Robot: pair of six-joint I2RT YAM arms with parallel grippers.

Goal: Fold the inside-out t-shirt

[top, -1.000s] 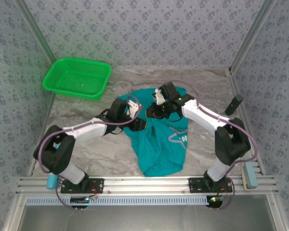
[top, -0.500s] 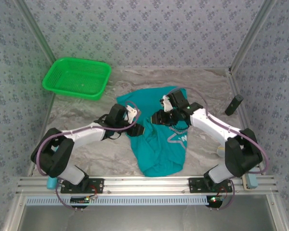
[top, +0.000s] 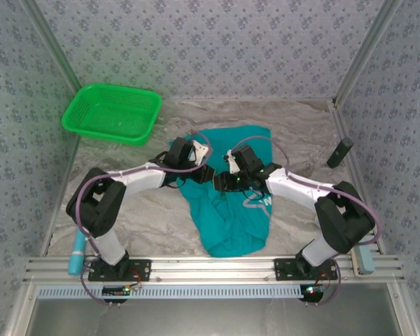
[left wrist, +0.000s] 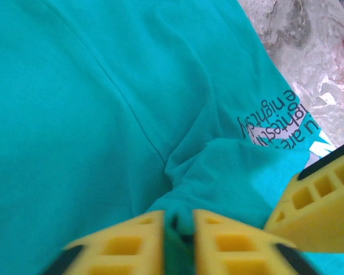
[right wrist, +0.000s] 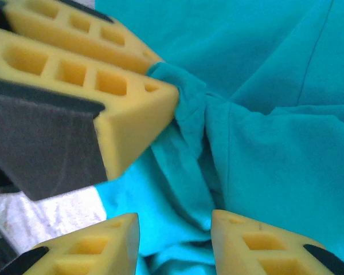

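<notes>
Top external, arms [top: 136, 178] bent inward, left tool [left wrist: 178, 226] clamped on t-shirt [top: 231, 224], right tool [right wrist: 175, 232] apart, seemingly alongside.

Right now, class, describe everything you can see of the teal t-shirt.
The teal t-shirt is soft cloth, lying crumpled and partly bunched on the marbled table, not yet folded. Seams show, and small lettering with a white mark sits on the part toward the right arm. The left gripper has its fingers shut on a pinched ridge near the shirt's middle. The right gripper hangs open just beside that pinch, fingers over the cloth.
</notes>
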